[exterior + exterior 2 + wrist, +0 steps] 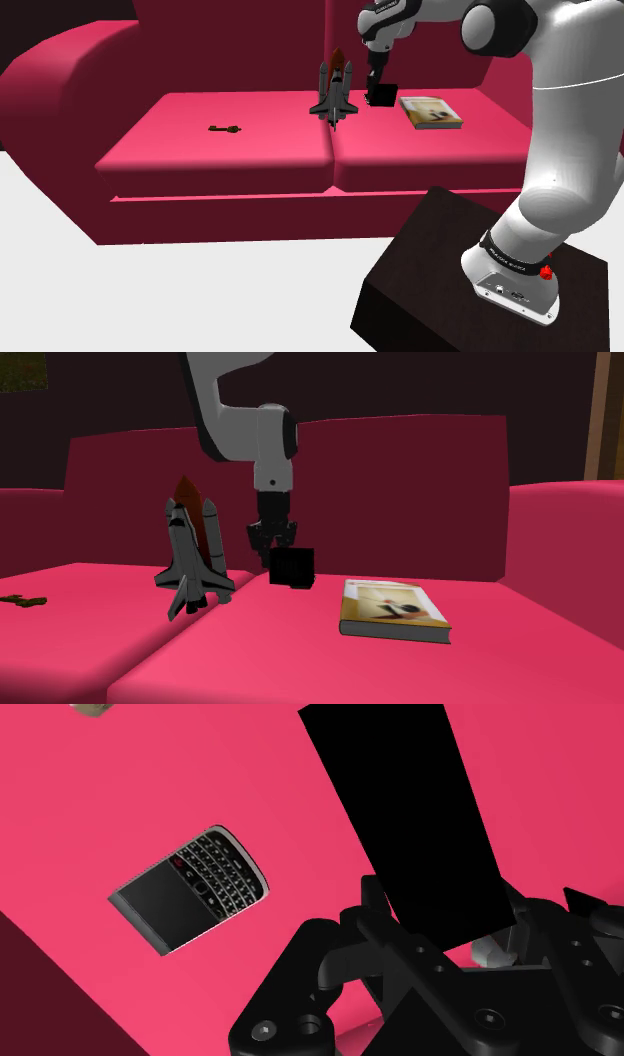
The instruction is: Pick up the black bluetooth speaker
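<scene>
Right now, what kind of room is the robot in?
Probably a living room: there's a big red sofa with a toy space shuttle, a book and a phone on it.

Glossy white rounded arm links [560, 120] meet dark grey joint housings [487, 28]. The white base flange [510, 285] carries a black band [505, 262] with small pale lettering and a red knob [546, 271]. The all-black two-finger gripper [272, 542] shows round screw heads [263, 1029].
</scene>
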`<state>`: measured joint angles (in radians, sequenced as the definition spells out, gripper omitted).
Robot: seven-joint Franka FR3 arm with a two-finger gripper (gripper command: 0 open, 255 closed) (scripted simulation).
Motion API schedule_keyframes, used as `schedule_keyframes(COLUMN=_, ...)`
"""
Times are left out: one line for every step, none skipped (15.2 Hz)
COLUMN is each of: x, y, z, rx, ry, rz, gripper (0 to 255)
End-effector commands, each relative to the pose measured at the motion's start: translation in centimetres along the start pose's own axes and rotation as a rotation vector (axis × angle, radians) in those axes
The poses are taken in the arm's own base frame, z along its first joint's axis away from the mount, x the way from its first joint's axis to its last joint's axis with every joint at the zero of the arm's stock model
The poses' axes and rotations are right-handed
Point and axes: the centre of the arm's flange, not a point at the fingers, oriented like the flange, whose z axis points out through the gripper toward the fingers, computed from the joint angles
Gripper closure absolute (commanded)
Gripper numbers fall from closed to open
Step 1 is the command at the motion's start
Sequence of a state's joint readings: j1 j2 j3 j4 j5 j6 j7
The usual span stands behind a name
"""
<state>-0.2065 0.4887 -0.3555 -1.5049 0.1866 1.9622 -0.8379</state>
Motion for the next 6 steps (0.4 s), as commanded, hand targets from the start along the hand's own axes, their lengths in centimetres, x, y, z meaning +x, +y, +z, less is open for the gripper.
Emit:
schedule_keyframes(x=0.0, y=0.0, z=-1.0, rx=0.000, ry=0.000, rz=0.000, gripper=255)
schedule_keyframes(x=0.0, y=-0.1, z=-1.5, rx=0.000, ry=0.000, rz=0.000, gripper=255)
schedule_keyframes(x=0.0, y=-0.1, z=-2.1, rx=0.000, ry=0.000, rz=0.000, gripper=255)
schedule_keyframes(x=0.0, y=-0.1, z=-2.6, rx=0.000, ry=0.000, rz=0.000, gripper=255)
schedule_keyframes(x=0.0, y=-0.1, z=-2.7, rx=0.000, ry=0.000, rz=0.000, gripper=255)
schedule_keyframes(x=0.0, y=-0.1, z=-2.7, rx=0.000, ry=0.000, rz=0.000, gripper=255)
